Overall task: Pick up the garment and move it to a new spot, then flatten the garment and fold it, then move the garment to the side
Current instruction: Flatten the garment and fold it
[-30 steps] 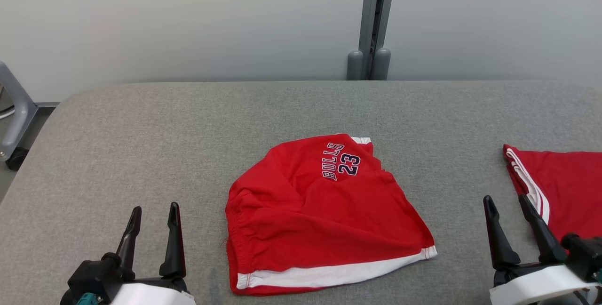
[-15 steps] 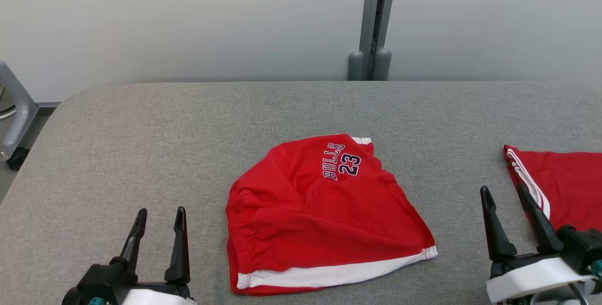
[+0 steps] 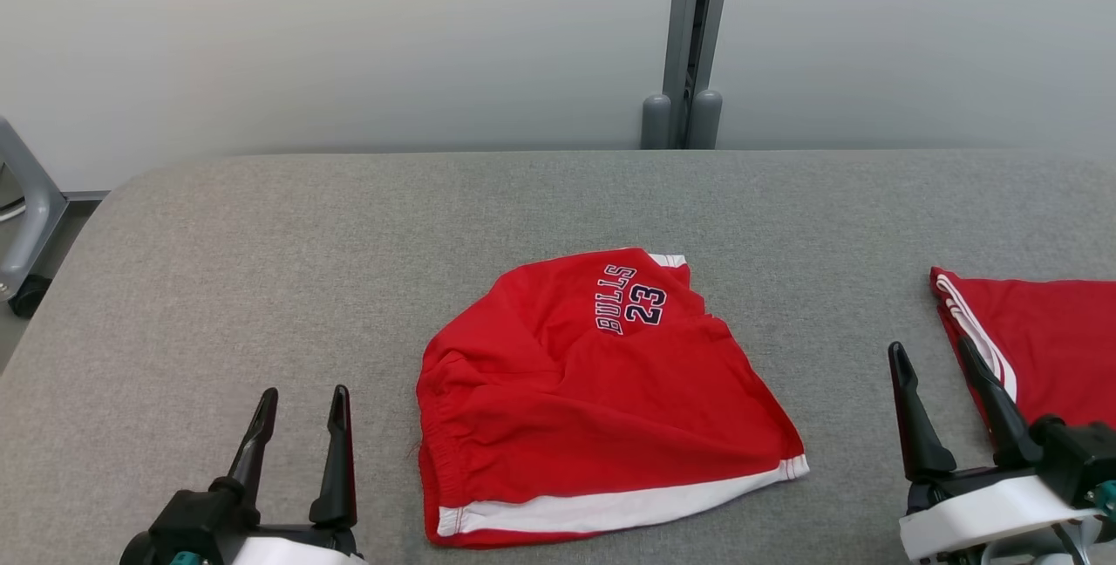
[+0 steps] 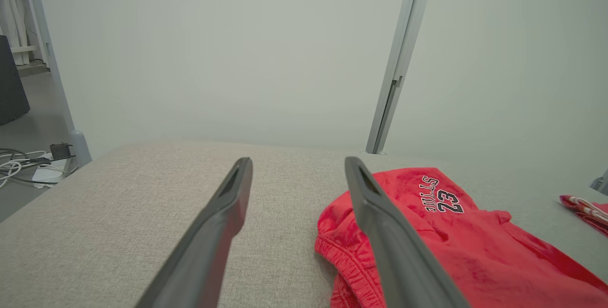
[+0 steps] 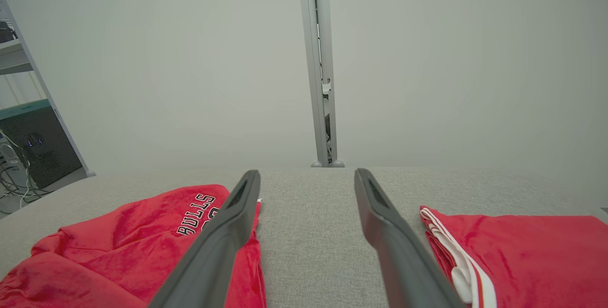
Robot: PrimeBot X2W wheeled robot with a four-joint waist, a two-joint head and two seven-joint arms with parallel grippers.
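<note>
A pair of red shorts, the garment (image 3: 593,399), lies rumpled on the grey padded table (image 3: 349,242), with a white hem band in front and "BULLS 23" lettering near its far edge. My left gripper (image 3: 302,398) stands open at the lower left, apart from the shorts' waistband, nothing between its fingers. My right gripper (image 3: 933,351) stands open at the lower right, between the shorts and another red cloth. The left wrist view shows the garment (image 4: 456,236) right of the left gripper (image 4: 298,161). In the right wrist view the garment (image 5: 128,246) lies left of the right gripper (image 5: 307,174).
A second red garment with white stripes (image 3: 1037,338) lies flat at the table's right edge, also in the right wrist view (image 5: 513,255). A grey post (image 3: 684,42) stands behind the table against the pale wall. A metal frame with a caster (image 3: 22,225) is at far left.
The left gripper has drawn back slightly toward the bottom edge and shifted right. The right gripper has moved a little forward. The garment has not moved.
</note>
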